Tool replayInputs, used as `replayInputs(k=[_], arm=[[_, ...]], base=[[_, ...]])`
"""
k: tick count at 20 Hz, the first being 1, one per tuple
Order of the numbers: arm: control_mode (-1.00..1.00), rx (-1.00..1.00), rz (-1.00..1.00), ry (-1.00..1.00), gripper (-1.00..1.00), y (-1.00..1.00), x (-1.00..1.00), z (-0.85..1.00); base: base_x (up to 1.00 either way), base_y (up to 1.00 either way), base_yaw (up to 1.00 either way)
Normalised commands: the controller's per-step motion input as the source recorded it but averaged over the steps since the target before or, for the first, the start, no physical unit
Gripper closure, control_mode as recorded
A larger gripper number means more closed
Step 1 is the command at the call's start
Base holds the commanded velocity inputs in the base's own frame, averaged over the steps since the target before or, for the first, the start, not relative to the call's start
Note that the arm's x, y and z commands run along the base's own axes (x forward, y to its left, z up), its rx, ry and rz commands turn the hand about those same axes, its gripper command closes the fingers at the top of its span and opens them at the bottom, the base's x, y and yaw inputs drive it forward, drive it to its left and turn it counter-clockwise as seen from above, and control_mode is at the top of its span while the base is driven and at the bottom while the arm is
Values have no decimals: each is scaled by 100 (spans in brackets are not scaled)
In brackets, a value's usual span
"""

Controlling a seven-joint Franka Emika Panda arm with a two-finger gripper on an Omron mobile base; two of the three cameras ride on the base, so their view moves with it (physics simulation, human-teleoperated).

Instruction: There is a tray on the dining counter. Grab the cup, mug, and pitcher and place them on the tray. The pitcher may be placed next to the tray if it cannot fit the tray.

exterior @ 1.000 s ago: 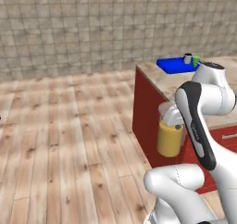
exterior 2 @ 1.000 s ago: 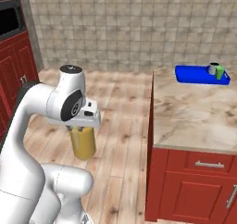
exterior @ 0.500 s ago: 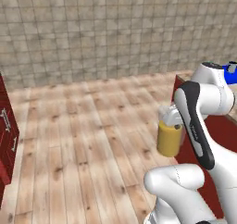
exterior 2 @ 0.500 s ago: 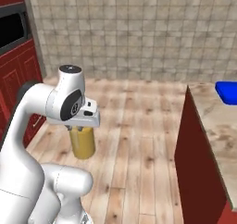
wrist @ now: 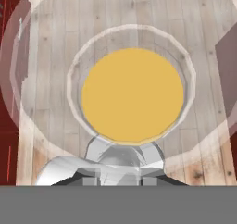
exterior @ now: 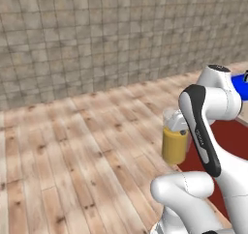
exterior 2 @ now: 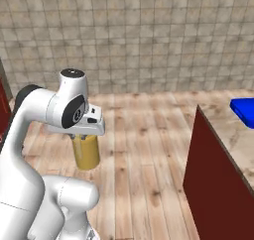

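The pitcher hung above the wood floor, the gripper clamped on its handle. The base had swung round — the counter slid rightwards, just the tray at its far corner showing — so delivery wasn't lined up yet.

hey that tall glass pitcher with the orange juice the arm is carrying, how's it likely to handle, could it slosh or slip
The tall clear glass pitcher looks well filled with orange-yellow liquid, so it is probably heavy for its size. From the hand view the mouth is wide and uncovered, so a tilt or jolt could likely spill it. Smooth glass held by the gripper near the rim may slip or swing.
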Motion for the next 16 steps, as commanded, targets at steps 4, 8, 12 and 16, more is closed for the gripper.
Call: replayInputs(k=[4,8,12,16], arm=[[100,0,0,0,100,0,0,0],[100,0,0,0,100,0,0,0],[100,0,0,0,100,0,0,0],[100,0,0,0,100,0,0,0]], base=[[100,11,-49],[100,23,-56],[81,56,-61],[50,71,-67]])
